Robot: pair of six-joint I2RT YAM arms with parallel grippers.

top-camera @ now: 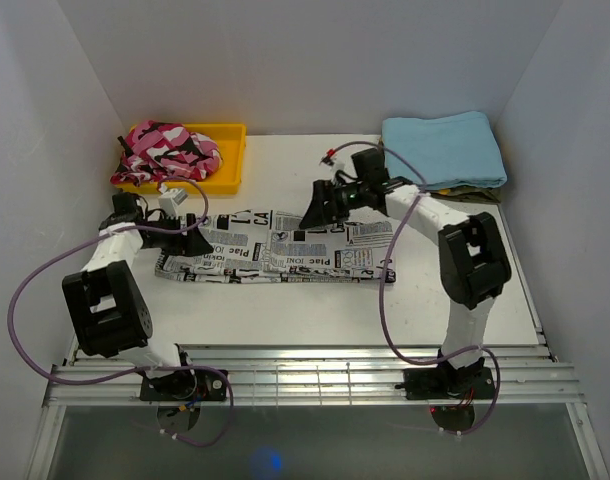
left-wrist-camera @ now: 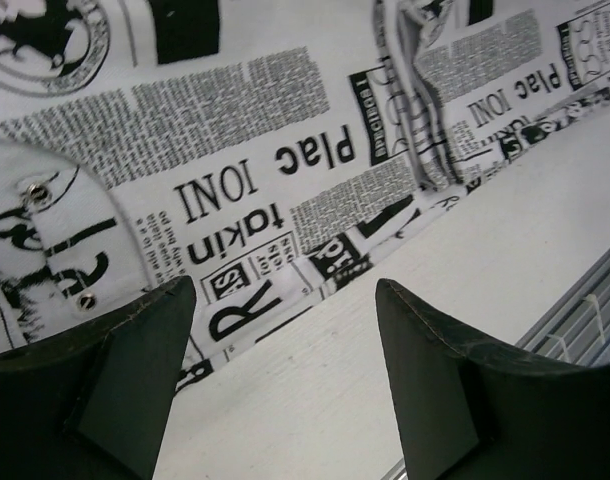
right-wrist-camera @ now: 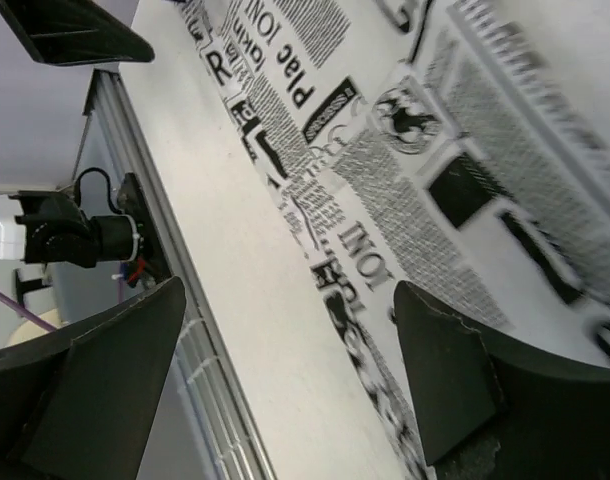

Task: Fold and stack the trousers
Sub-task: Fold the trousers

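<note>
The trousers [top-camera: 285, 250], white with black newspaper print, lie folded into a long flat strip across the middle of the table. My left gripper [top-camera: 193, 240] hovers low over their left end, open; in the left wrist view the trousers [left-wrist-camera: 235, 130] fill the top and bare table shows between the spread fingers of the gripper [left-wrist-camera: 285, 335]. My right gripper [top-camera: 317, 208] hangs over the strip's far edge near the middle, open and holding nothing. In the right wrist view that gripper [right-wrist-camera: 285, 345] frames the trousers' near edge [right-wrist-camera: 405, 150] and bare table.
A yellow tray [top-camera: 233, 135] at the back left holds a pink camouflage garment [top-camera: 170, 150]. A folded light blue cloth [top-camera: 445, 148] lies at the back right. Metal rails [top-camera: 315, 372] run along the near table edge. White walls enclose the table on three sides.
</note>
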